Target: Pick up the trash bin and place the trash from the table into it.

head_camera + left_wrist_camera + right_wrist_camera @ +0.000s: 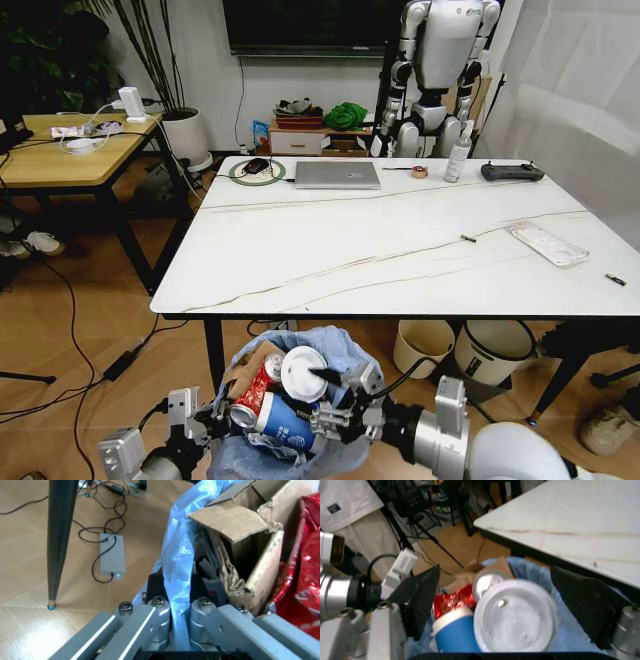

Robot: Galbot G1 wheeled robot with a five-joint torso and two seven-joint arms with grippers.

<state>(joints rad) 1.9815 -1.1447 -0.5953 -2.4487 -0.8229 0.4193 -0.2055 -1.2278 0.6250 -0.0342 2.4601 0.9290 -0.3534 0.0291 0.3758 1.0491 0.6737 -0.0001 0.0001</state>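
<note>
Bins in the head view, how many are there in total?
3: the trash bin with the blue bag, held up near the table's front edge; a cream round bin and a white bin under the table. Others may be hidden.

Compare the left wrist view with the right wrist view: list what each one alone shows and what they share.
Left wrist alone: the left gripper shut on the trash bin's blue bag rim, a power adapter on the floor, a black table leg.
Right wrist alone: the white lid, the blue cup, the table.
Shared: red can, brown cardboard, blue bag.
</note>
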